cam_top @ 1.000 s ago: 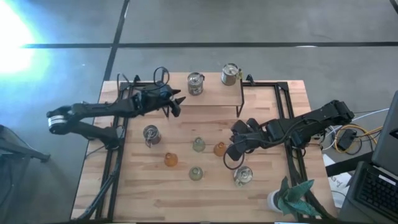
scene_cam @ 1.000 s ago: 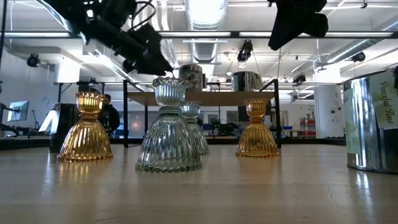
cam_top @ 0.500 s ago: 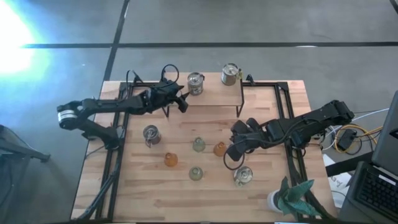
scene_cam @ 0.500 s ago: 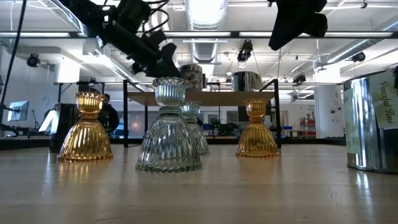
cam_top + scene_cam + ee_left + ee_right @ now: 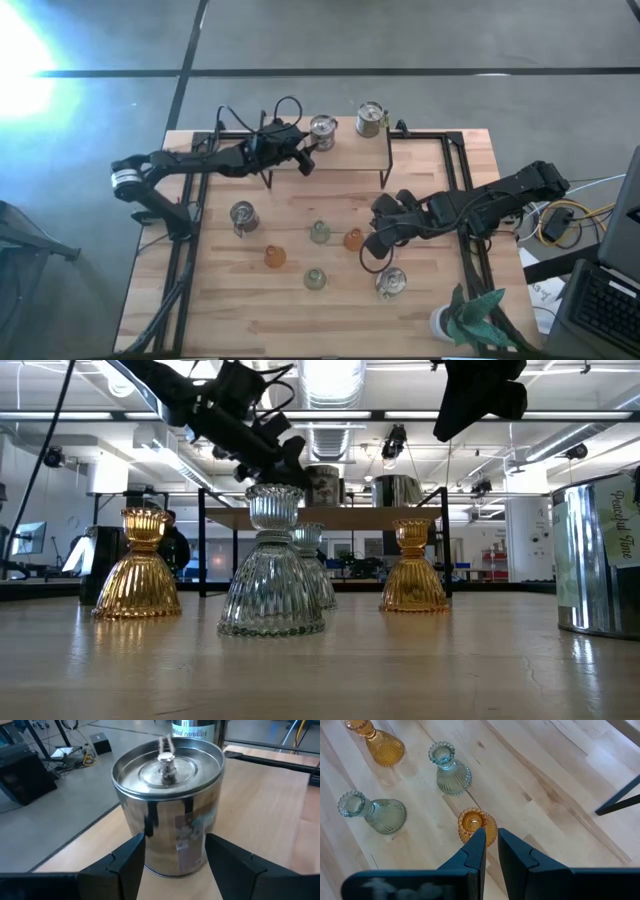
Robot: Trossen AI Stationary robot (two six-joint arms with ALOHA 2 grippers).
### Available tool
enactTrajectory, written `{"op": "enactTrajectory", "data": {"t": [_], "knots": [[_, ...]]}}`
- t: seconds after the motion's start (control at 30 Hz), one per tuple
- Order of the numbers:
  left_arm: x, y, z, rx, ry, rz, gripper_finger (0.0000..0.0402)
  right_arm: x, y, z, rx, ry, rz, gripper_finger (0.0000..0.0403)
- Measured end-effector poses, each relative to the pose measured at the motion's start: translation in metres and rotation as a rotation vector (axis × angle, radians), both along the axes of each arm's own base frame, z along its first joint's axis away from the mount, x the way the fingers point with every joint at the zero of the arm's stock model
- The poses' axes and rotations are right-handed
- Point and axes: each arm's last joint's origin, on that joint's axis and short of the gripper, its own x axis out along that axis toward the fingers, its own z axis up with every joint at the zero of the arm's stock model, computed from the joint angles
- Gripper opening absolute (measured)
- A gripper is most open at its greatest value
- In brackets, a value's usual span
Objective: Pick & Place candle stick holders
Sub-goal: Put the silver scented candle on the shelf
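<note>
Two silvery cans (image 5: 322, 128) (image 5: 370, 118) stand on the raised wooden shelf (image 5: 350, 152) at the far middle. My left gripper (image 5: 308, 152) is open at the left can (image 5: 167, 810), its fingertips against the can's near wall. Two more silvery cans (image 5: 243, 215) (image 5: 391, 283), two amber glass holders (image 5: 274, 257) (image 5: 352, 240) and two pale green ones (image 5: 319, 232) (image 5: 314, 279) stand on the table. My right gripper (image 5: 372, 243) is shut and empty, hovering high above the right amber holder (image 5: 476, 824).
The shelf stands on thin black legs (image 5: 386, 165) over the table's far middle. A white pot with teal leaves (image 5: 455, 320) stands at the near right corner. Black frame rails run along the table's left (image 5: 190, 230) and right (image 5: 465, 230) sides.
My left gripper has gone toward the table's right edge and up along the shelf to the left silvery can, and now has its open fingers against its near side, pushing it. My right gripper has kept still.
</note>
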Motion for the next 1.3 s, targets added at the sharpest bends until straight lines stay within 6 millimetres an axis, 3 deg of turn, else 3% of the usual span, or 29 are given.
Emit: {"op": "enactTrajectory", "data": {"t": [0.37, 1.3], "knots": [[0.015, 0.013, 0.004, 0.003, -0.008, -0.001, 0.0211, 0.000, 0.000, 0.000, 0.000, 0.001, 0.000, 0.0043], [0.015, 0.025, 0.005, -0.004, -0.065, -0.050, 0.0201, 0.000, 0.000, 0.000, -0.005, 0.004, 0.006, 0.0043]]}}
